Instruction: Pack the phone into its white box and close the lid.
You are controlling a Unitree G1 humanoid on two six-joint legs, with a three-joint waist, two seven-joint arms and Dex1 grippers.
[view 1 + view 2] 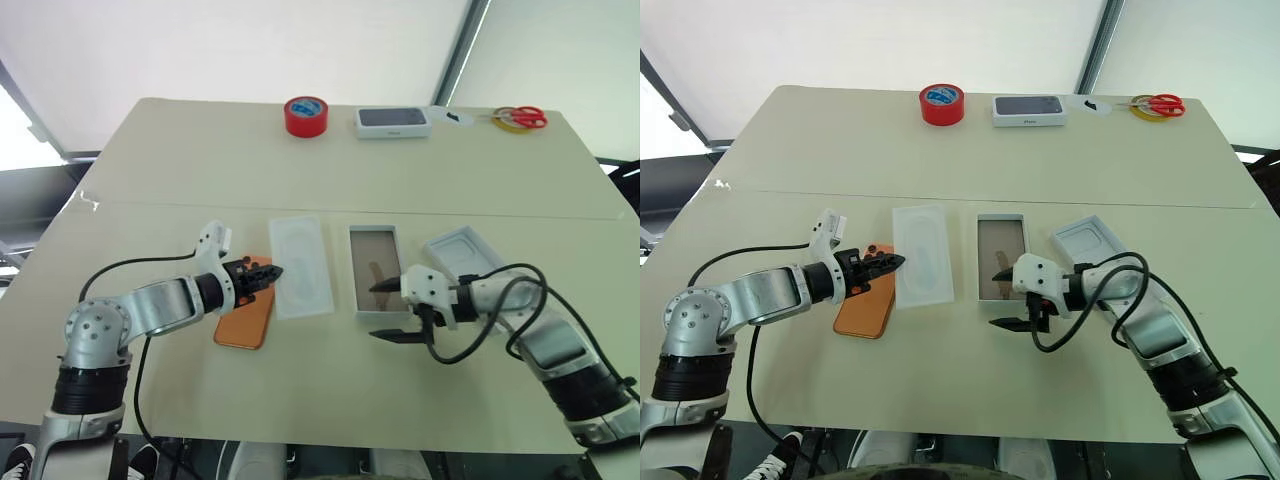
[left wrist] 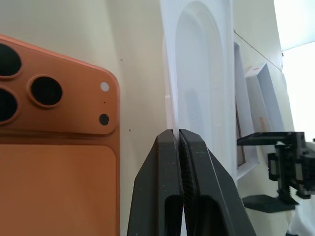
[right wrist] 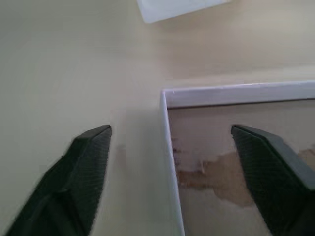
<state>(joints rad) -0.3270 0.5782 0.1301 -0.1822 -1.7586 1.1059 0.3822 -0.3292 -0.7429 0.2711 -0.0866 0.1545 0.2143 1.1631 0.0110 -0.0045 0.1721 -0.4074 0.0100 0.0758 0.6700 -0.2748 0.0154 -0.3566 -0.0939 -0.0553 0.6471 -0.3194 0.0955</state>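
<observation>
My left pincer [image 1: 268, 272] is clamped on the thin insert [image 1: 301, 266]; my right pincer [image 1: 385, 310], apart, straddles the white box [image 1: 374, 270] wall and may push it.

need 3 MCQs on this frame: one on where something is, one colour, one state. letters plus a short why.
1. Where does the phone lie?
A. inside the white box
B. on the table, on the robot's left of the thin white insert
C. beside the red tape roll

2. What colour is the tape roll at the table's far edge?
A. red
B. blue
C. green

3. How does the right gripper stand?
A. shut on the lid
B. shut on nothing
C. open, fingers either side of the white box's wall

Answers:
1 B: the phone lies back up next to the insert, and the white box holds nothing.
2 A: its outer band is red.
3 C: the right wrist view shows one finger inside the box, one outside.
</observation>
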